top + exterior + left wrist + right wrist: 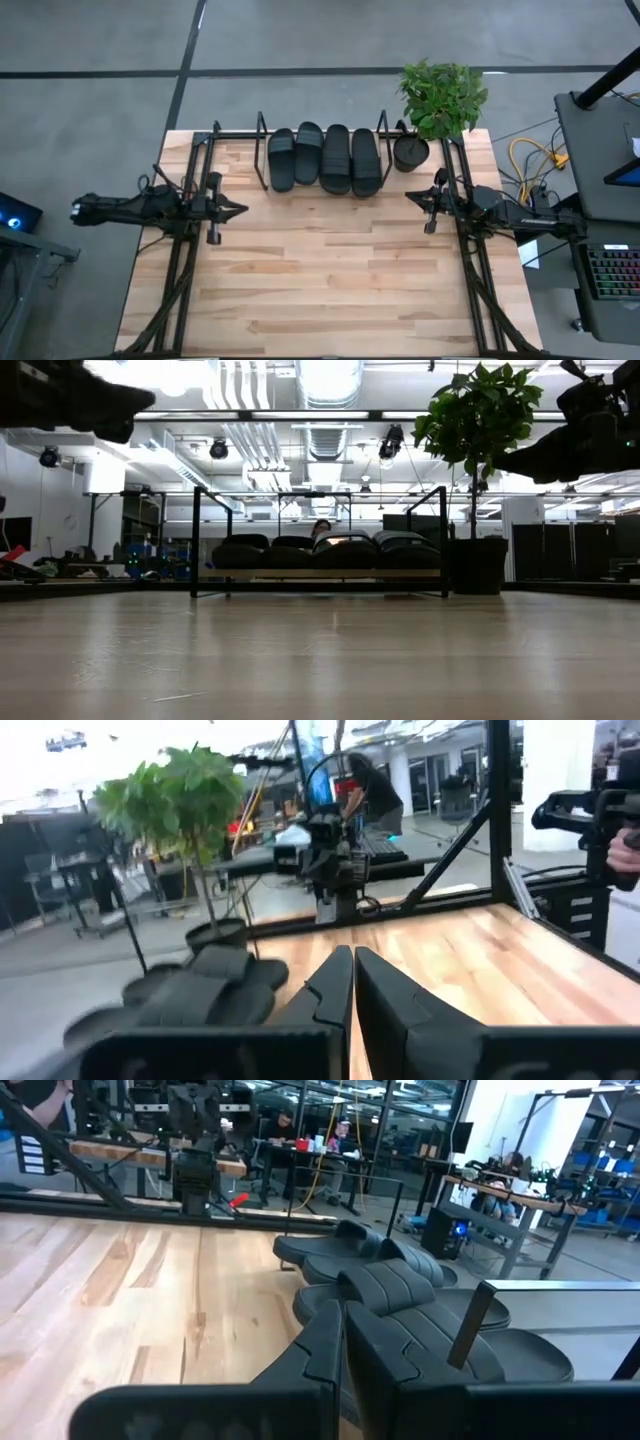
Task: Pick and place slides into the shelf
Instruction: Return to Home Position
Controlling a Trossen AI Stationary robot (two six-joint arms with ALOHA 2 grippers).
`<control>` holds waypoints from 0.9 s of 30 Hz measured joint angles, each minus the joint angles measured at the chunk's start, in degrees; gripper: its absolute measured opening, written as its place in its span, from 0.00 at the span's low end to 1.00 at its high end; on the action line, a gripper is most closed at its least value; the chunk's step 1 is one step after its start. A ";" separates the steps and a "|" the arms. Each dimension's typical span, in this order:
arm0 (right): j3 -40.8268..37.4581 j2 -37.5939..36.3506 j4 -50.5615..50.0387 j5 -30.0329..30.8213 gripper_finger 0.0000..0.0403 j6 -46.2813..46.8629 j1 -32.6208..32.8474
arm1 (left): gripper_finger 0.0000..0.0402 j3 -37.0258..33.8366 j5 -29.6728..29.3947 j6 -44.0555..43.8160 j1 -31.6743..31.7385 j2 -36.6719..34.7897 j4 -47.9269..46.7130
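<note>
All four black slides point(324, 158) lie side by side on the shelf point(320, 573) at the bench's point(330, 280) far edge. The left end effector point(232, 209) and right end effector point(418, 202) hover well short of it, fingers together. Homing should steer clear of the wire uprights and the plant pot point(410, 152). The low view cuts off both arms.

High cam: dead overhead, looking straight down, far enough back to frame my whole table point(330, 290). Shelf point(262, 150) at 12 o'clock, left arm point(140, 208) at 9, right arm point(510, 212) at 3.
Low cam: table-top height at the 6 o'clock edge, level, facing 12; shelf far off.
Left wrist cam: looks past my left fingers point(335, 985) toward 3, right arm opposite.
Right wrist cam: looks past my right fingers point(325, 1345) toward 9, close to the slides point(400, 1295).
All four views share the slides; each wrist cam sees the other arm.
</note>
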 joint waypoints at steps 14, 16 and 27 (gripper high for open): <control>0.00 0.04 -0.07 0.59 0.02 1.78 0.02 | 0.00 -9.68 -0.38 -5.90 0.12 -8.49 -0.66; 0.00 0.04 -0.09 0.59 0.02 1.85 0.02 | 0.00 -10.07 -0.18 -5.93 0.12 -8.38 0.73; 0.00 0.03 -0.03 -4.33 0.02 -0.04 0.02 | 0.00 -10.32 0.09 -6.92 0.12 -8.17 0.89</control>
